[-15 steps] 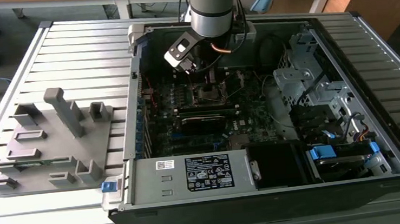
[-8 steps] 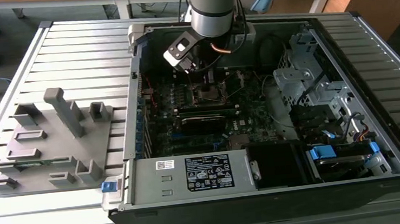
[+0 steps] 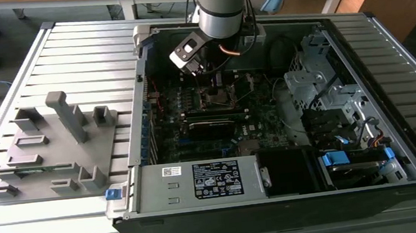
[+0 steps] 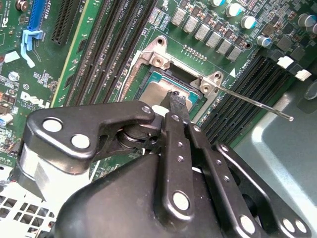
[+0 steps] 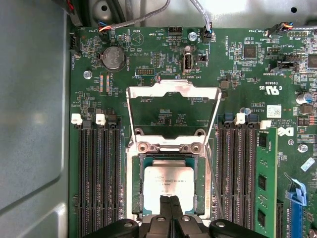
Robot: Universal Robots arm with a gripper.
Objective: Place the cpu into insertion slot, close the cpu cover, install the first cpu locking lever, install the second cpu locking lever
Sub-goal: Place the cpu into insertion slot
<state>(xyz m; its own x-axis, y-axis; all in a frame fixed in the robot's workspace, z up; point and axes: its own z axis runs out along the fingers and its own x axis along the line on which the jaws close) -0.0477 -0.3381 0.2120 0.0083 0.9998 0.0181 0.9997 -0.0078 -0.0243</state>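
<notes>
First wrist view: cpu (image 5: 168, 179) seated in insertion slot (image 5: 135, 188), cpu cover (image 5: 173, 89) open.
The cpu is a flat square with a dull grey metal face, lying level inside the silver-rimmed slot on the green board (image 5: 163, 44). The cpu cover is a thin shiny frame with a cut-out centre, swung back off the slot. The gripper (image 5: 171, 199) has matte black fingers pressed together with nothing between them, tips over one edge of the cpu; contact unclear. A thin wire lever (image 4: 252, 101) sticks out free. Long black memory slots (image 5: 99, 178) crowd both sides of the slot, and a green memory stick (image 5: 265, 183) stands in one.
</notes>
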